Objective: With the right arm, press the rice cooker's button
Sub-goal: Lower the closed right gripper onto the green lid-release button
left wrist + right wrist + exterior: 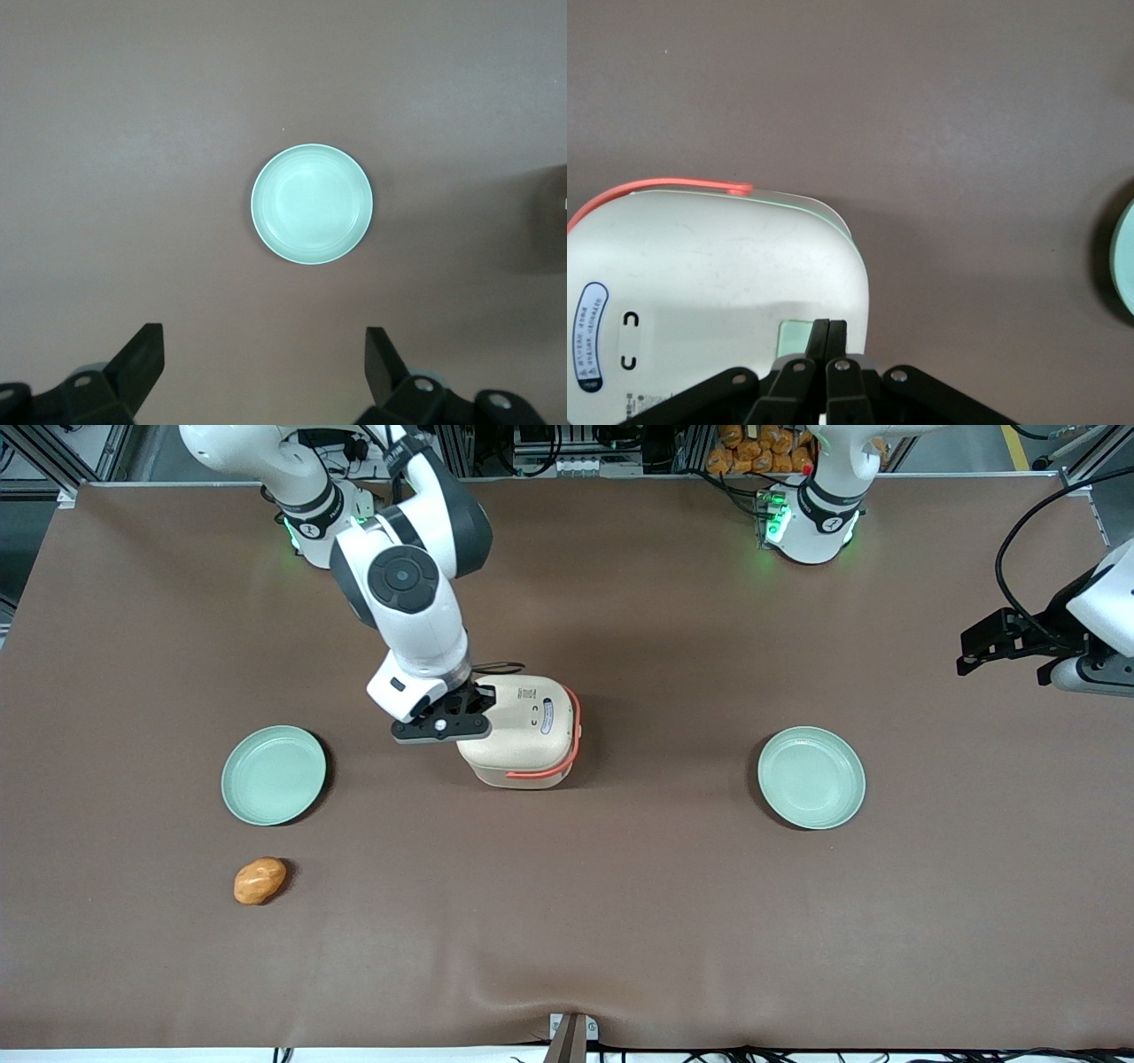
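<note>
A round green plate (312, 204) sits on the brown table (133, 177), with nothing on the plate.

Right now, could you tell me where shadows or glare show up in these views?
Front view: the rice cooker and the tool at its lid throw soft shadows on the table. Right wrist view: the lid is brightly lit, nearly washed out. Left wrist view: mild sheen on the plate.

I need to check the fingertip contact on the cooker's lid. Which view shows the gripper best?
The right wrist view: the gripper has its fingers together over the rice cooker lid, at a pale green patch. The front view shows the gripper only from the side, fingertips hidden. The left wrist view doesn't show it.
</note>
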Tool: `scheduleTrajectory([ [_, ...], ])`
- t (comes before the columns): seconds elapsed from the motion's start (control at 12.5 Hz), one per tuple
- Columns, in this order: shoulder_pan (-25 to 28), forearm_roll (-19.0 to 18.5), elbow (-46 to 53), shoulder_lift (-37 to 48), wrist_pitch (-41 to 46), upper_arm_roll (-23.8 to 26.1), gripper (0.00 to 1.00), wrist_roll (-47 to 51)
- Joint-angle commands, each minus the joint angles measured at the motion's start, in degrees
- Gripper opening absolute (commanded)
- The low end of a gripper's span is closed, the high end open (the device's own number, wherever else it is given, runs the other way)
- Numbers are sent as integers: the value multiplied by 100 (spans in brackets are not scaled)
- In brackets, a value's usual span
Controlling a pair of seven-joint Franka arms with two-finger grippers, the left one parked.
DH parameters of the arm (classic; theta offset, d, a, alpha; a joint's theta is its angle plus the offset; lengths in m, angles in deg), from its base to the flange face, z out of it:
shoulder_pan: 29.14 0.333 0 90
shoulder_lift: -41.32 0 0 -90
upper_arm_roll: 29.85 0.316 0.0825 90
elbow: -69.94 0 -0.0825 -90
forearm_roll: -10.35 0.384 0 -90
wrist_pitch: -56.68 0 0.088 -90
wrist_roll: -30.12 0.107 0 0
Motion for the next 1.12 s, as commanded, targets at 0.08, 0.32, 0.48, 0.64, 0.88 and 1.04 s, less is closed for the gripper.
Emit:
scheduleTrajectory([
  [0.08,143,39,-6,-65,-44,-61,0,84],
  [0.32,169,39,-14,-109,44,-61,0,84],
  [0.48,187,39,-128,-101,26,-61,0,84],
  [0.64,205,39,-138,-101,35,-60,0,93],
  [0.88,257,39,-138,-101,44,-52,0,128],
  [1.04,275,39,-146,-101,53,-52,0,137],
])
